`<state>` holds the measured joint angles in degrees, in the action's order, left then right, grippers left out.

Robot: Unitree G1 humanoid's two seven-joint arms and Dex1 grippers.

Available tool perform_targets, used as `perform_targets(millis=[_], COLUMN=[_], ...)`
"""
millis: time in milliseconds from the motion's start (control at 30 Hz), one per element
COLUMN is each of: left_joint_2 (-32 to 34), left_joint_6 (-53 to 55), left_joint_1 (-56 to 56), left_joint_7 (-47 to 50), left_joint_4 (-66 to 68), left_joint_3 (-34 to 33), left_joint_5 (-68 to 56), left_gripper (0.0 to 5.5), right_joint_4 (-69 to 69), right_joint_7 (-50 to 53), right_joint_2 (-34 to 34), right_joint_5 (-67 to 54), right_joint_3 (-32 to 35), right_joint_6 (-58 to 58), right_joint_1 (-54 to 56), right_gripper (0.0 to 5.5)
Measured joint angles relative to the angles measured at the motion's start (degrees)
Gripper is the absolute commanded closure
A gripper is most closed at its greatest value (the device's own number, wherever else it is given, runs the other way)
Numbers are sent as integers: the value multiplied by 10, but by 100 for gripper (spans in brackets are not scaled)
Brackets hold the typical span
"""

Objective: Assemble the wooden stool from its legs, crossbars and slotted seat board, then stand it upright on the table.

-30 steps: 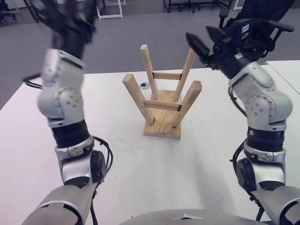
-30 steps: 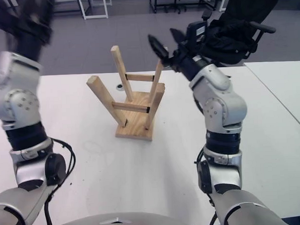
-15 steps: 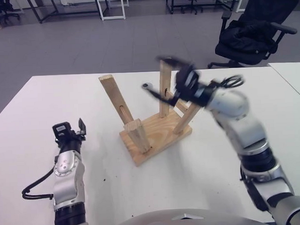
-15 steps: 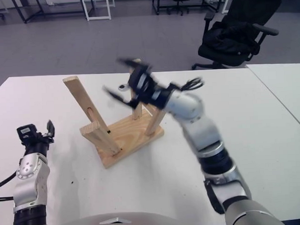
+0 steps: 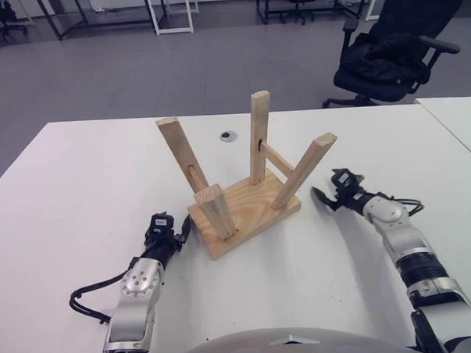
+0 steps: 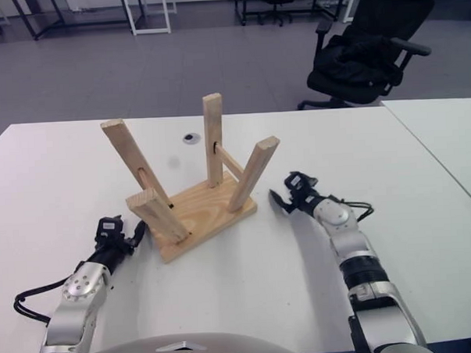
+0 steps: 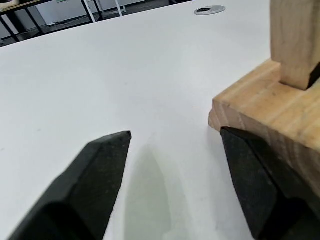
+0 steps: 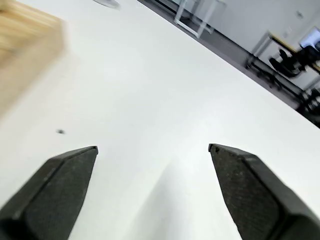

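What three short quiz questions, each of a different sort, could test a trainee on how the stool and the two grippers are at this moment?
1. True or false: the stool stands on its legs on the table.
2. The left gripper is: A) shut on a leg; B) open, low beside a corner of the seat board; C) raised high above the stool.
3. What does the right gripper hold?

Key:
1. False. The seat board lies flat on the table and the four legs point up.
2. B.
3. Nothing. It is open, low over the table to the right of the stool.
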<state>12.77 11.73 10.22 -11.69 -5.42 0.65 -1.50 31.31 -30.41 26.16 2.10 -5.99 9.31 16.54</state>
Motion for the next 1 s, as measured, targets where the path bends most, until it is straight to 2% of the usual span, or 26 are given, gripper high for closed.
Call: perform_targets(millis=[200, 333, 567, 900, 1000], left_joint_2=[-1, -6, 16, 19, 23], left_joint_6=[-83, -136, -166, -150, -71], left_joint_1=[-116, -123, 65, 65, 98], left_joint_7=[-12, -16, -34, -59, -58], left_joint_4=[159, 193, 51, 38, -37], left_joint_3=[8, 7, -25, 7, 14], left_joint_5=[1, -4, -27, -30, -52], left_gripper=[221, 221, 221, 221, 221], right_joint_4=[-24, -87, -186, -209, -264], right_joint_7=[-43, -25, -17, -14, -36], right_joint_2=[4, -1, -8, -7, 6], right_joint_5=[-12, -23, -45, -28, -67], right_joint_3=[-10, 5, 14, 0, 3], right_joint_6=[64, 54, 34, 9, -41], right_joint_1=[-41, -97, -192, -191, -223], right_gripper=[136, 136, 136, 136, 136])
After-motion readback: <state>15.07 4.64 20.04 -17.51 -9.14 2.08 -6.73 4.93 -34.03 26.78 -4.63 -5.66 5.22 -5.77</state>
